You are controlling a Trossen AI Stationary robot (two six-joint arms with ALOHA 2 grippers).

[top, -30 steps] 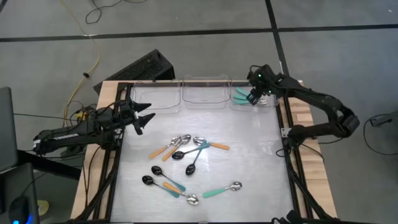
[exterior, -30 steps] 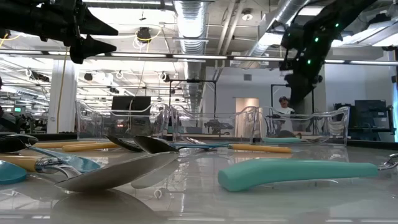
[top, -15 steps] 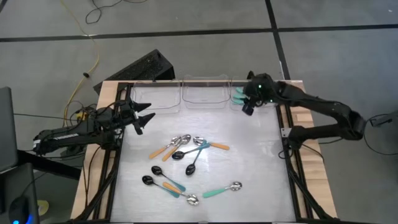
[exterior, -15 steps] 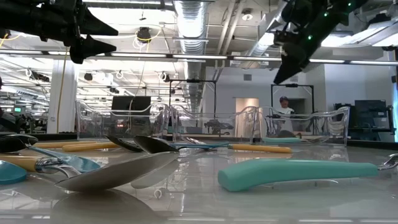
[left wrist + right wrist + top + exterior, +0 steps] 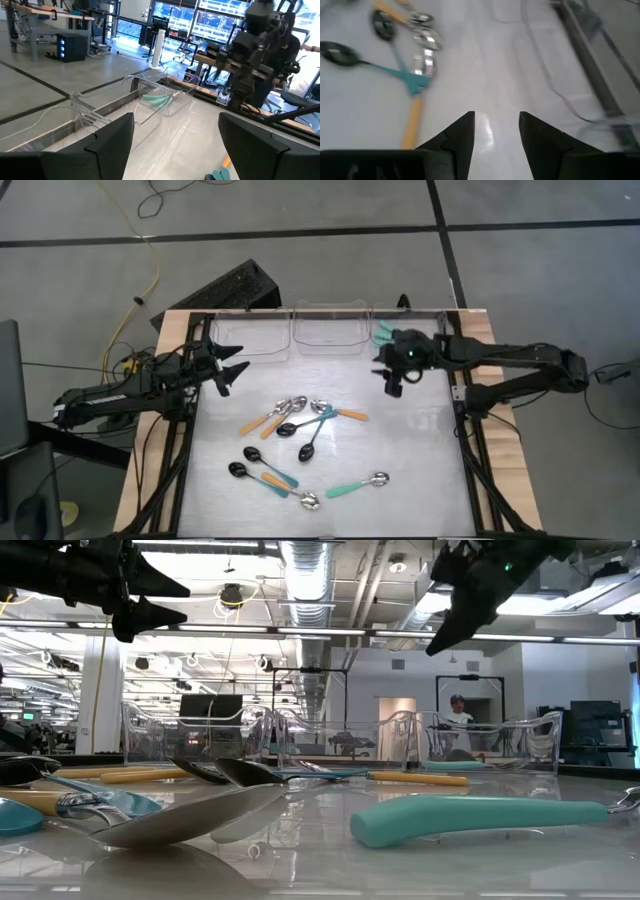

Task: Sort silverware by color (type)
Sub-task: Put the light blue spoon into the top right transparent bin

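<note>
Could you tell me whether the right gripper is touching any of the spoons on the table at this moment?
Apart. In the right wrist view the right gripper stands open and empty, with bare table between its fingers and the spoons ahead.

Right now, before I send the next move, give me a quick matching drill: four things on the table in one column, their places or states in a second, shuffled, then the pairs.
Things:
1. Right gripper
2. Left gripper
3. Teal-handled spoons in the clear bin
4. Lone spoon with teal handle and silver bowl

Places or states:
A. Waiting open at the table's left edge
B. Lying in the far right clear bin
C. Open and empty, above the table in front of the bins
D. Lying on the table on the near side, right of the other loose spoons

Pairs: 1-C, 2-A, 3-B, 4-D
</note>
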